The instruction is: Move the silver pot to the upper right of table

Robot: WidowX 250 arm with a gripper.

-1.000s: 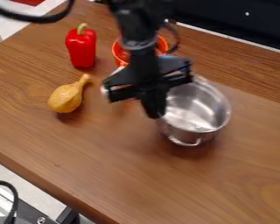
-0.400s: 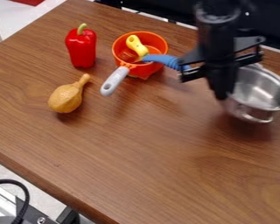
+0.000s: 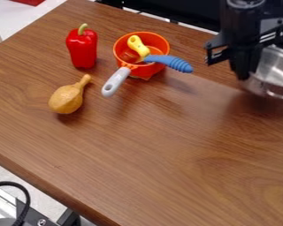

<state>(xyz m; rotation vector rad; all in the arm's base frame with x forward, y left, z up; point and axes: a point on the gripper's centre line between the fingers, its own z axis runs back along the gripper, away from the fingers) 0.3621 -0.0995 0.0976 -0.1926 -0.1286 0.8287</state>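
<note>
Pincer (image 3: pixel 243 76) clenched on the silver pot's (image 3: pixel 276 76) left rim; I have it over the counter's (image 3: pixel 144 150) upper right. Leftward: orange saucepan (image 3: pixel 145 69), blue-handled utensil (image 3: pixel 176 64) in it. Farther left: red bell pepper (image 3: pixel 82 49), tan gourd (image 3: pixel 66 99) below.

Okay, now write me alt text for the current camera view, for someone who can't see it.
A black two-finger robot gripper holds a shiny silver metal pot at the upper right of a brown wooden table. To the left are an orange toy saucepan with a blue-handled utensil in it, a red bell pepper and a yellow-brown gourd-shaped object.
</note>
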